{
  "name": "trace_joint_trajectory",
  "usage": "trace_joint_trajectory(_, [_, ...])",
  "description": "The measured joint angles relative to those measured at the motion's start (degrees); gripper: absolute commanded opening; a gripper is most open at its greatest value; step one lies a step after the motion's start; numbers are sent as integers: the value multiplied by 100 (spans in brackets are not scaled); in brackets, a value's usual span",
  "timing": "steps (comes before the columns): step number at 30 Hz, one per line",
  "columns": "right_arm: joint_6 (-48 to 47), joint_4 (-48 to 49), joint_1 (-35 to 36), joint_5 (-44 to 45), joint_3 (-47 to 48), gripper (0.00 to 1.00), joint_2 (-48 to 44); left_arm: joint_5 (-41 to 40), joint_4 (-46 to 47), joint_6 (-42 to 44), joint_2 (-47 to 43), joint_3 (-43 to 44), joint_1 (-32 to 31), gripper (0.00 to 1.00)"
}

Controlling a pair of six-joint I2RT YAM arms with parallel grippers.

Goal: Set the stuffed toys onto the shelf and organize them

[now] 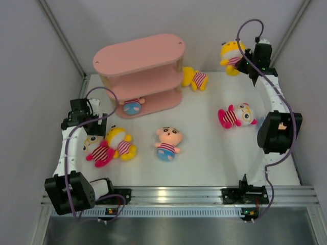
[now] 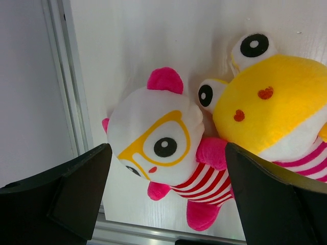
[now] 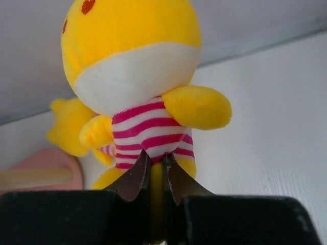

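From above: the right gripper (image 1: 245, 61) hangs over the table's (image 1: 204, 163) far right corner, with the shelf (image 1: 138, 53) at far left. Left wrist: the left gripper (image 2: 168, 150) gapes wide around a white pink-eared toy (image 2: 153, 132) by the left edge, and a yellow toy (image 2: 271, 107) touches it. Right wrist: jaws pinched on a yellow doll (image 3: 138, 76).

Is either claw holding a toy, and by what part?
The right claw pinches a yellow stuffed toy by its lower body; the left claw is open, empty.

Eight stuffed toys (image 1: 168, 140), one shelf (image 1: 138, 53)
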Motion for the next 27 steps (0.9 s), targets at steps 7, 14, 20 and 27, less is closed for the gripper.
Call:
trace_joint_trajectory(7, [-118,-376,1176,-127,2129,0,-656,22,0,0,-302,-4,0,99])
trace_joint_trajectory(14, [125,-385,2583,-291,3307,0,-452,122,0,2,-481,-164,0,99])
trace_joint_trajectory(20, [538,-380,3060,-186,3917,0,313,140,-2,2,-494,-295,0,99])
trace_joint_trajectory(27, [885,-308,3230,-125,3320,4,492,144,0,4,-494,-367,0,99])
